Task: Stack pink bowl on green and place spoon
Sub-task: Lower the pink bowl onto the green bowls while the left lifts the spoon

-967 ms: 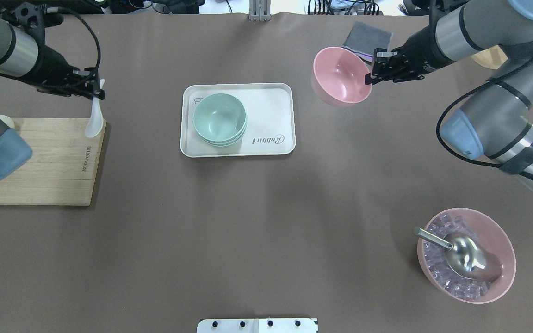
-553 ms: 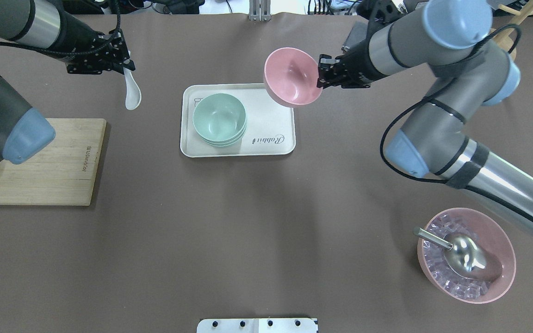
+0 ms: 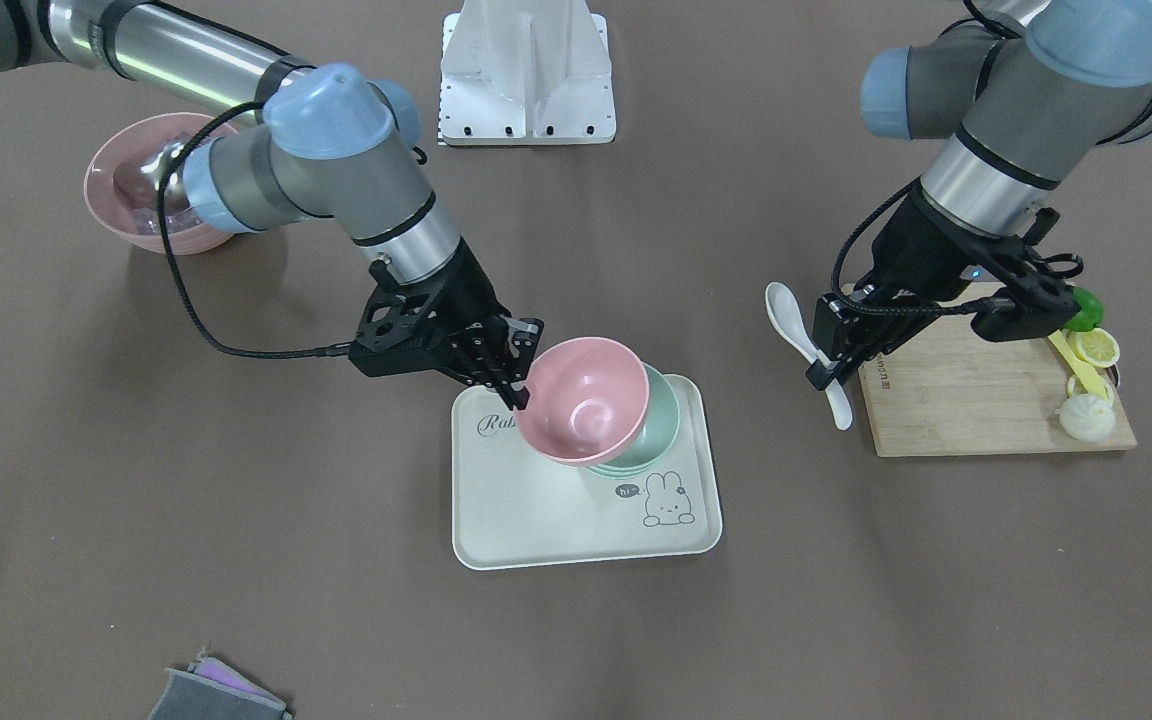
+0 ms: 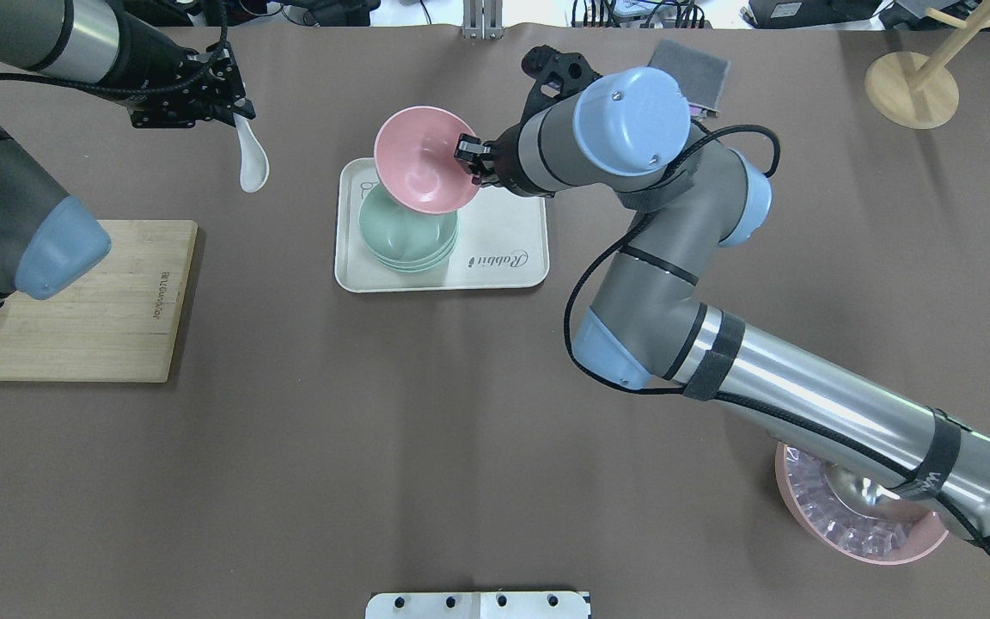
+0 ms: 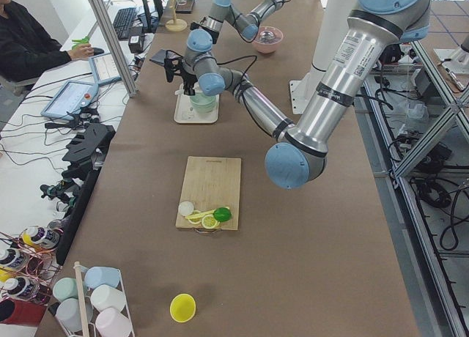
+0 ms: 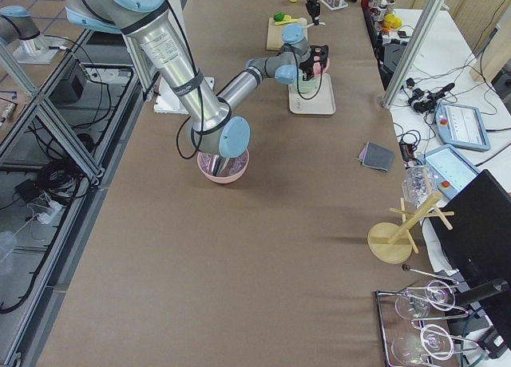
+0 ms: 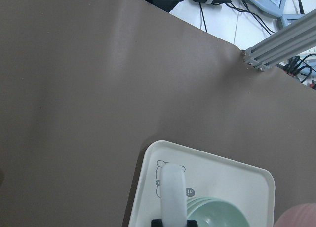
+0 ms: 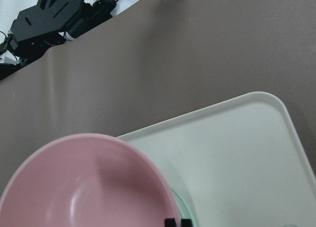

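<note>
1. I count 2 pink bowls: my right claw (image 4: 471,159) clenches the rim of the tilted pink bowl (image 4: 422,168), over the green bowl stack (image 4: 400,236) on the 1 tray (image 4: 504,232); the ice bowl (image 3: 106,205) sits well apart.
2. My left claw (image 4: 233,112) grasps the 1 spoon (image 4: 252,163), aloft.
3. Bare table (image 4: 302,198) lies between spoon and tray edge.

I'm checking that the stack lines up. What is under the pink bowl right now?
Beneath the pink bowl, held tilted by the right gripper, is a stack of green bowls on the white tray. The pink bowl covers part of their opening; whether they touch cannot be told.
</note>
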### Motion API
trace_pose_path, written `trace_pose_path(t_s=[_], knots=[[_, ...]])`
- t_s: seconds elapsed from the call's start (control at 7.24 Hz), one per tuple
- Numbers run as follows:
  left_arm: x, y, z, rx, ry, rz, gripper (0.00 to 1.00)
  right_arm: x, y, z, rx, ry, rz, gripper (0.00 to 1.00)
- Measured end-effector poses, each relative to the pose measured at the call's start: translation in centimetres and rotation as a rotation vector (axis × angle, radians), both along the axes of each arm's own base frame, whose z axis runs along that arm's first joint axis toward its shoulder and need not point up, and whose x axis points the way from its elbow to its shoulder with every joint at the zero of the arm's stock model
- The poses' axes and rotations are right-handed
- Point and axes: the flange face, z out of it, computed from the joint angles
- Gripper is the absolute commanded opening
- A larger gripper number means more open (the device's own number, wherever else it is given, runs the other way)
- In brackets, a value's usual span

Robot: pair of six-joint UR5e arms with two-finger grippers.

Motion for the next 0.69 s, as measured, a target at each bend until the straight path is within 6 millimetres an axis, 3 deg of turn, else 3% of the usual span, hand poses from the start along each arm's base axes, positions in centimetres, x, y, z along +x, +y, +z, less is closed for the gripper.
trace_pose_path(t_s=[0.41, 0.55, 0.69], knots=[[0.3, -0.7, 1.0, 0.014, 0.008, -0.003, 0.0, -2.9, 1.6, -0.5, -0.008, 0.005, -0.009, 0.0], [0.3, -0.8, 1.1, 0.015, 0.008, -0.003, 0.0, -3.5, 2.1, -0.2, -0.011, 0.009, -0.017, 0.99], [0.3, -0.8, 1.2, 0.016, 0.007, -0.002, 0.0, -4.0, 2.3, 0.1, -0.013, 0.016, -0.023, 1.0]])
